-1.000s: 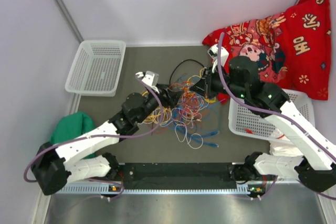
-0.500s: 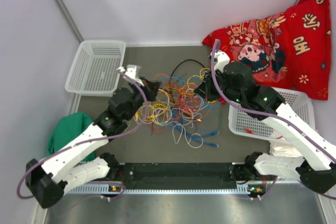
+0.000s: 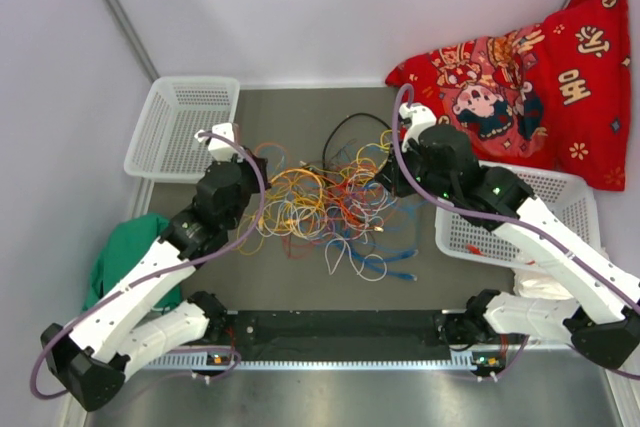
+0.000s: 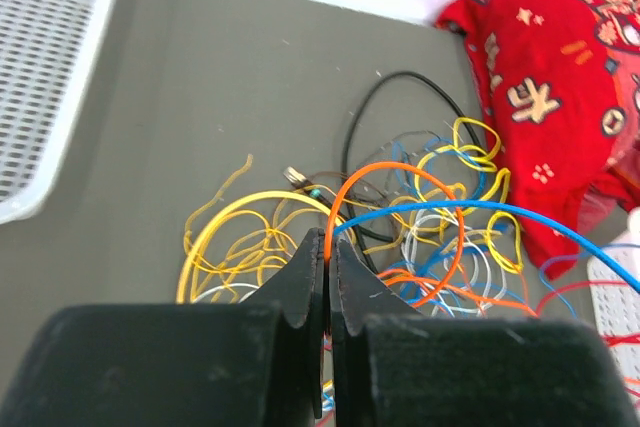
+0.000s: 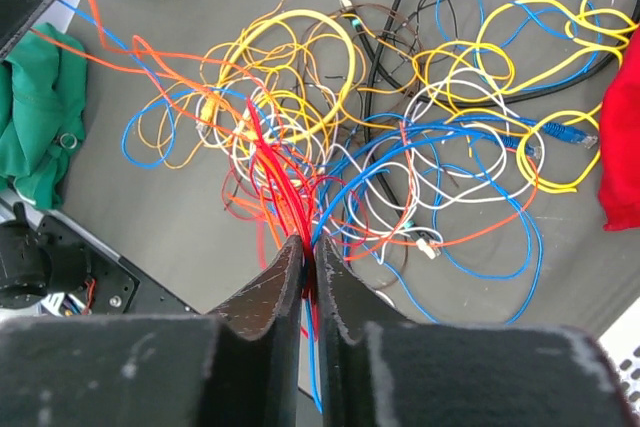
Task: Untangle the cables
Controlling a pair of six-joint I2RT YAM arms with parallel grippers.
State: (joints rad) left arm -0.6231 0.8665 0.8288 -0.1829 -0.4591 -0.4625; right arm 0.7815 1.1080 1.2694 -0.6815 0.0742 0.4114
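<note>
The cables (image 3: pixel 330 202) lie as a tangle of yellow, orange, red, blue, white and black loops on the grey mat between my arms. My left gripper (image 3: pixel 255 169) is at the tangle's left edge. In the left wrist view it (image 4: pixel 328 237) is shut on an orange cable (image 4: pixel 345 192), which rises from the tips in a loop. My right gripper (image 3: pixel 385 179) is at the tangle's right side. In the right wrist view its jaws (image 5: pixel 309 245) pinch a bundle of red cables (image 5: pixel 275 172), with a blue cable (image 5: pixel 345 212) running between them too.
A white basket (image 3: pixel 185 127) stands at the back left and another (image 3: pixel 480 232) at the right, under my right arm. A red patterned cloth (image 3: pixel 540 67) lies at the back right, a green cloth (image 3: pixel 130 247) at the left. A black rail (image 3: pixel 340 327) runs along the near edge.
My left gripper shut on the orange cable and drew back to the left, spreading the tangle leftwards. My right gripper shifted a little and still holds the red cables.
</note>
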